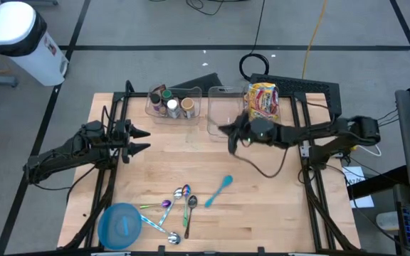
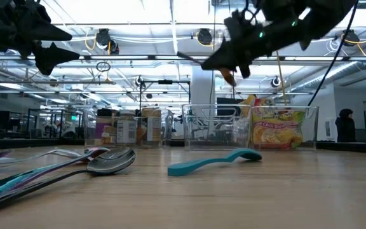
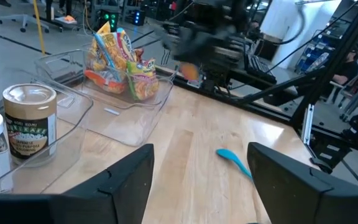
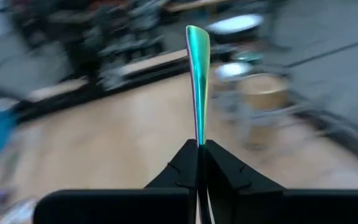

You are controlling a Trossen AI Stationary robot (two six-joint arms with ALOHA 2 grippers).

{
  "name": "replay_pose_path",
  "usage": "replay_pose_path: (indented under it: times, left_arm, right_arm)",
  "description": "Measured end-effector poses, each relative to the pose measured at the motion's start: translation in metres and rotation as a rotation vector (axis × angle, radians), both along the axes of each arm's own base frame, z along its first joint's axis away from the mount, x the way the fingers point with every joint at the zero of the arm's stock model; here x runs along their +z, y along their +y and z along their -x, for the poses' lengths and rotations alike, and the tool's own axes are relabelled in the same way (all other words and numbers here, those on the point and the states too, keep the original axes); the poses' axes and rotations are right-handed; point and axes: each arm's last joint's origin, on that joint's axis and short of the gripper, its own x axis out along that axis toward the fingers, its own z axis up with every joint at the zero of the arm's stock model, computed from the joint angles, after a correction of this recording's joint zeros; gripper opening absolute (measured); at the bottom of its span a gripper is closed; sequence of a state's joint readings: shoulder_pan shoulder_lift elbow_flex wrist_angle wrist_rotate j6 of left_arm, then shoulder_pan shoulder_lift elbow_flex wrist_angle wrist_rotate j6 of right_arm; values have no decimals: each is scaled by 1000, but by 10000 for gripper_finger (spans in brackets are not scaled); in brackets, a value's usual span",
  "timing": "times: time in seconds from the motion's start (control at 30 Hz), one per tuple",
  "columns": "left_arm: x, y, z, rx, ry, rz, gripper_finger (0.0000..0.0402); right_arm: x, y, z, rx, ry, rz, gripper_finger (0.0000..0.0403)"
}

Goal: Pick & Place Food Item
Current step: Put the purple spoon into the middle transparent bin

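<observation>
You're in a robotics lab: ceiling light strips above the wooden table, cables on grey floor behind it.

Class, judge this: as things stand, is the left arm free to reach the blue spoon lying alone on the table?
Probably yes. The left hand is open and empty, and bare table lies between it and the blue spoon. The right hand, shut on a utensil, hovers farther back.

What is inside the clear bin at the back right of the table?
The clear bin holds yellow snack packets, standing upright; the left wrist view shows at least two. Whether anything lies beneath or behind them is hidden. The middle bin beside it looks empty.
</observation>
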State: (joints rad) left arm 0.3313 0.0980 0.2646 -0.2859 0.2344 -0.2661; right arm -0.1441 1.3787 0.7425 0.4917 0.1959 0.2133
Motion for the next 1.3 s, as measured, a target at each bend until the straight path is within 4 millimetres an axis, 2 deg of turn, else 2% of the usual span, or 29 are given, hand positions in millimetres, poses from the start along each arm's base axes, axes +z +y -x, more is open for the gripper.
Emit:
replay_pose_path:
  times: [0.17, 0.33, 0.63, 0.8, 1.1, 1.3]
  left_arm:
    - [0, 0, 0, 0, 0, 0, 279]
    - [0, 0, 0, 4, -1, -1, 288]
    - [0, 0, 0, 8, 0, -1, 279]
    - [0, 0, 0, 7, 0, -1, 274]
    - [0, 0, 0, 8, 0, -1, 293]
    - [0, 0, 0, 8, 0, -1, 290]
  right_arm:
    - [-21, -40, 6, -227, 4, 8, 5]
    - [-40, -59, 4, -289, 39, -25, 5]
    - [-63, -67, 2, -381, 134, -19, 5]
    - [-67, -68, 3, -411, 154, -26, 5]
    - [-68, -69, 4, -416, 164, -30, 13]
    - [-67, -69, 3, -416, 164, -30, 26]
